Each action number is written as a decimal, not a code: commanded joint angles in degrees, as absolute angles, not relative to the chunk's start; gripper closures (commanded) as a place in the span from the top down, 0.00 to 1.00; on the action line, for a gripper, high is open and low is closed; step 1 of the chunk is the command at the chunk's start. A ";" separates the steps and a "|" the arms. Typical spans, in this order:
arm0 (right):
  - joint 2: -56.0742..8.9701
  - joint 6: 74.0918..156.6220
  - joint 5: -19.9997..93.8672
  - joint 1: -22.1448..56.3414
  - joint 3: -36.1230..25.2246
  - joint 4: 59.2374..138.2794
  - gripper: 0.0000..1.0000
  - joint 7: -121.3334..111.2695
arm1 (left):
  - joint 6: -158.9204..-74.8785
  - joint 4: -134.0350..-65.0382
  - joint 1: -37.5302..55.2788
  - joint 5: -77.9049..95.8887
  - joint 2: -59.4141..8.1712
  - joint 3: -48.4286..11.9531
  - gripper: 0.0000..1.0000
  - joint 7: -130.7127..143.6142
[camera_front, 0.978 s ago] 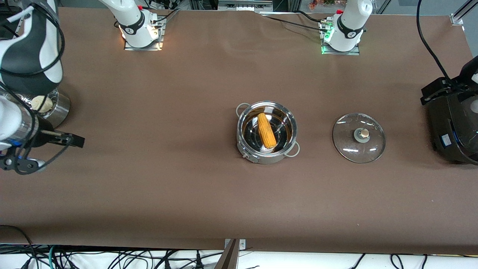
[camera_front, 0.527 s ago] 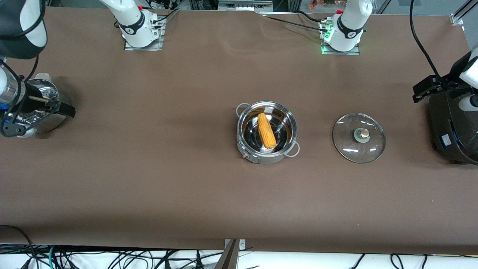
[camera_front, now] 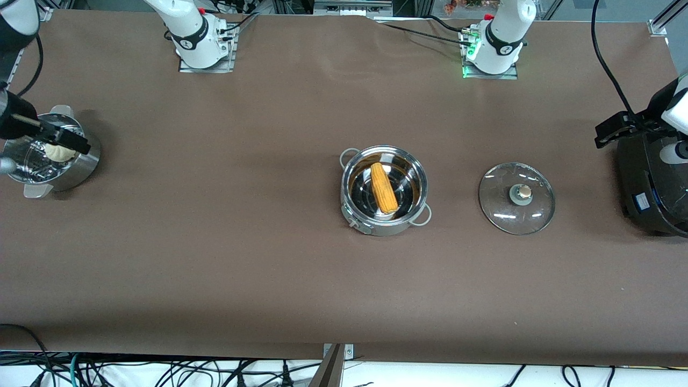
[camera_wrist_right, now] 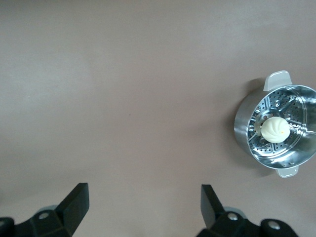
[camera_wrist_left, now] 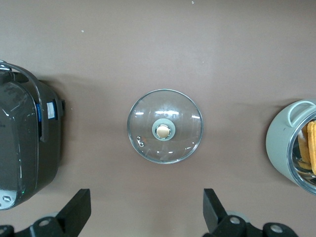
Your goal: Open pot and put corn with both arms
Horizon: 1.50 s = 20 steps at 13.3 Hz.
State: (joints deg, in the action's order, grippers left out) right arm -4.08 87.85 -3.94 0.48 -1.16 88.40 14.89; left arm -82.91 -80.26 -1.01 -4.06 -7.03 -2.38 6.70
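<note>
Shiny steel pot (camera_front: 384,191); clear glass lid (camera_front: 516,198); matt brown table (camera_front: 258,242).

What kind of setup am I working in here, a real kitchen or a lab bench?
Probably a lab bench: cookware like the pot holding the corn sits on a brown-covered table, with two arm bases bolted on and loose cables along its edge.

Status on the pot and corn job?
Left gripper open, up over the cooker. Right gripper open, up by the steamer. Corn in pot, lid off beside it on table. Nothing in the way.
</note>
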 commanded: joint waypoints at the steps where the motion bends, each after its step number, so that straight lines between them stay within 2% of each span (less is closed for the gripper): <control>1: 0.96 86.14 -2.73 -0.70 0.70 93.94 1.00 15.73 | -85.33 -84.19 -1.67 -0.71 -5.01 -1.15 1.00 6.59; 3: 1.23 87.62 -0.98 -0.70 0.62 95.45 1.00 15.21 | -85.96 -84.99 -1.58 -0.79 -4.66 -1.14 1.00 6.94; 6: 1.14 89.73 -0.70 -2.89 0.35 96.33 1.00 -4.26 | -85.52 -85.69 -1.58 -1.05 -3.43 -1.23 1.00 6.77; 13: 2.99 89.65 -0.79 -2.72 0.44 98.35 1.00 -2.11 | -85.52 -85.52 -1.58 -1.23 -3.16 -1.41 1.00 6.59; 20: -1.23 89.12 -1.40 -2.55 0.44 93.78 1.00 -2.63 | -85.43 -85.52 -1.67 -0.44 -3.34 -1.32 1.00 6.50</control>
